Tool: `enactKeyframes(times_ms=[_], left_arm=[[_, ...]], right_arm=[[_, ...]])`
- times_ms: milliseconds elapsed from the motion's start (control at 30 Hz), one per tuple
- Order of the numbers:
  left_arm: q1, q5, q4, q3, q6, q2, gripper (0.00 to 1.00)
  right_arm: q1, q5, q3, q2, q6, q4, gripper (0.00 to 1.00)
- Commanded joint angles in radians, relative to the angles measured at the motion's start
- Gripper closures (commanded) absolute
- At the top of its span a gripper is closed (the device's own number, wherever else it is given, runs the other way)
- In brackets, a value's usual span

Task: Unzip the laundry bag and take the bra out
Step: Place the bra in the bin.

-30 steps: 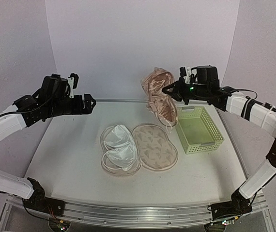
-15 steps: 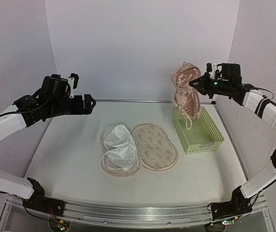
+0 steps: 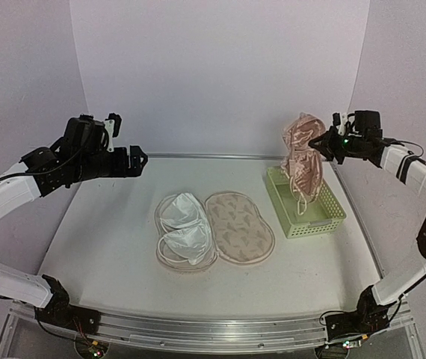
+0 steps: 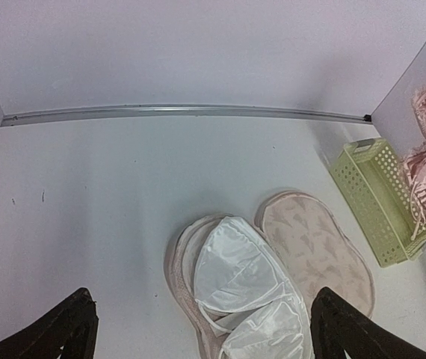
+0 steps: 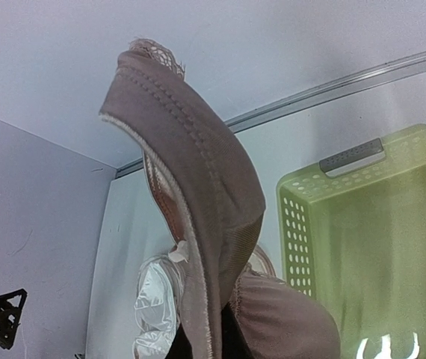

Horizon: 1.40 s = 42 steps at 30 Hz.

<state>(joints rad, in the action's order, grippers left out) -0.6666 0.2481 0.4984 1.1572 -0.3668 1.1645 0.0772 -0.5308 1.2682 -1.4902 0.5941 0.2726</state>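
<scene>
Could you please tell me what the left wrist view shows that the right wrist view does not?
Only the left wrist view shows the whole opened laundry bag, both halves. Only the right wrist view shows the stitching on the hanging pink bra close up. Both show the green basket, the bra and white fabric in the bag.

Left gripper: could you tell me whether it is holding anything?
No, the left gripper stands wide open with nothing between its jaws.
</scene>
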Motion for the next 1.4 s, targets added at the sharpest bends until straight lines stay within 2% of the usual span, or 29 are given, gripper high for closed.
enactKeyframes(times_ms=[0, 467, 700, 1067, 1200, 1367], left_arm=[[0.005, 0.025, -0.012, 0.016, 0.008, -0.015, 0.00], [0.005, 0.023, -0.012, 0.030, 0.015, 0.005, 0.01], [0.005, 0.026, -0.012, 0.028, 0.017, 0.004, 0.01], [0.005, 0.035, -0.010, 0.018, 0.012, -0.015, 0.00], [0.005, 0.040, -0.009, 0.013, 0.012, -0.022, 0.01], [0.005, 0.042, -0.007, 0.007, 0.011, -0.027, 0.01]], right_arm=[[-0.009, -0.033, -0.024, -0.036, -0.053, -0.032, 1.00], [-0.026, -0.047, -0.119, -0.134, -0.078, -0.038, 1.00], [-0.039, -0.043, -0.133, -0.237, -0.098, -0.033, 1.00], [-0.048, 0.023, -0.057, -0.406, -0.134, -0.007, 1.00], [-0.048, 0.050, -0.026, -0.436, -0.133, 0.007, 0.92], [-0.048, 0.102, -0.011, -0.430, -0.132, 0.030, 0.67]])
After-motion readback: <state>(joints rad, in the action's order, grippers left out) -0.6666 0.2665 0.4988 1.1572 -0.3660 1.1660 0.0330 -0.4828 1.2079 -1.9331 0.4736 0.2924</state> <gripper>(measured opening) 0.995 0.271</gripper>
